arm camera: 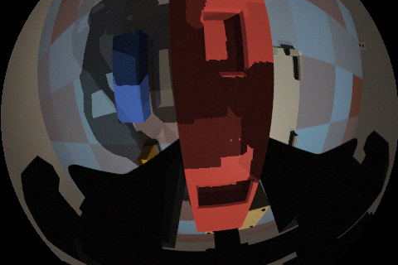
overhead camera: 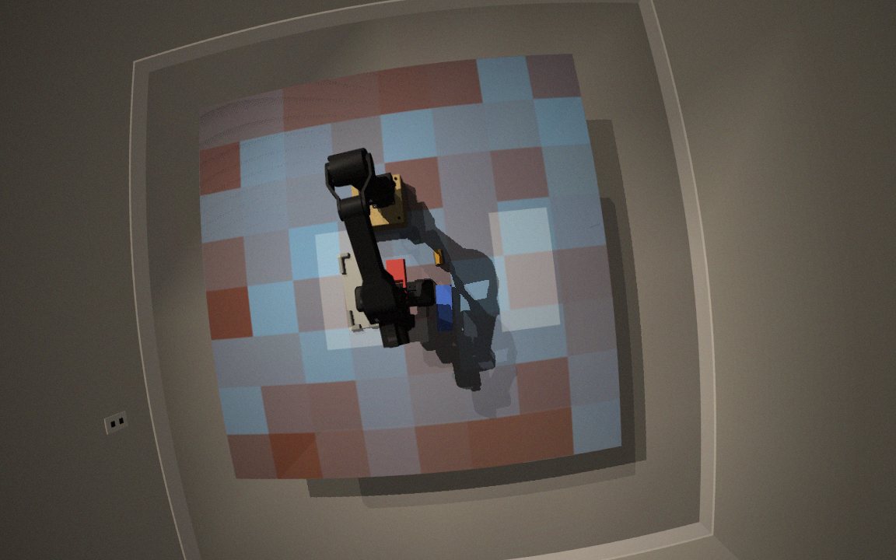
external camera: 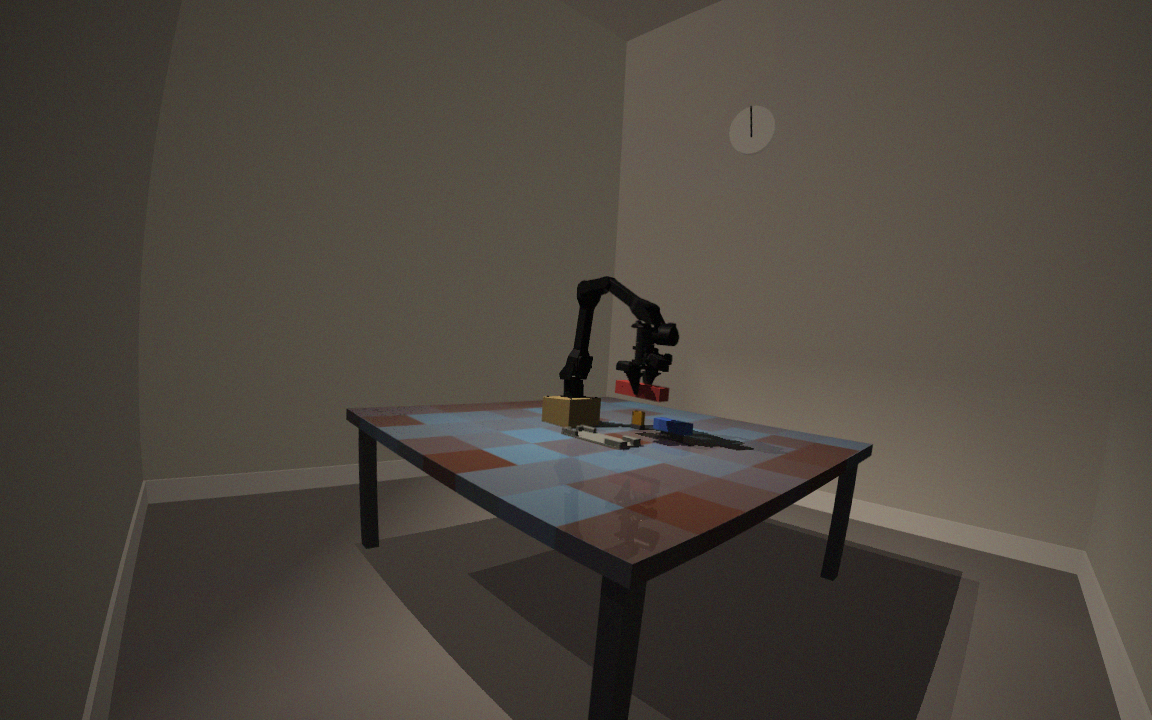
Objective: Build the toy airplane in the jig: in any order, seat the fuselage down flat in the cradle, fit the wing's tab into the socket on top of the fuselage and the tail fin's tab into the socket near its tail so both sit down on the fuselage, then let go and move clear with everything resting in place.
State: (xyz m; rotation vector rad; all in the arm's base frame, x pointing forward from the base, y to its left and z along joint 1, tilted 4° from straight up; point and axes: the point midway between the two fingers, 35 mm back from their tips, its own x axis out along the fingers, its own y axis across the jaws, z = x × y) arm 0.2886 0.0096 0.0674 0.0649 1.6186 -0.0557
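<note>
My gripper (external camera: 643, 377) (arm camera: 218, 139) is shut on the red fuselage (overhead camera: 395, 269) (external camera: 641, 391) (arm camera: 221, 99) and holds it level, well above the table. In the wrist view its two sockets face up. The cream jig (overhead camera: 347, 295) (external camera: 596, 437) (arm camera: 284, 89) lies on the table just to the side of the fuselage, and its cradle is partly hidden by the arm. The blue wing (overhead camera: 444, 306) (external camera: 671, 425) (arm camera: 132, 78) lies flat on the table on the other side. The small orange tail fin (overhead camera: 439, 257) (external camera: 637, 417) (arm camera: 146, 155) stands near the wing.
The arm's tan base block (overhead camera: 395, 201) (external camera: 571, 410) sits behind the jig. The checkered table (overhead camera: 437, 432) (external camera: 652, 528) stands in a bare room, with its edges far from the parts.
</note>
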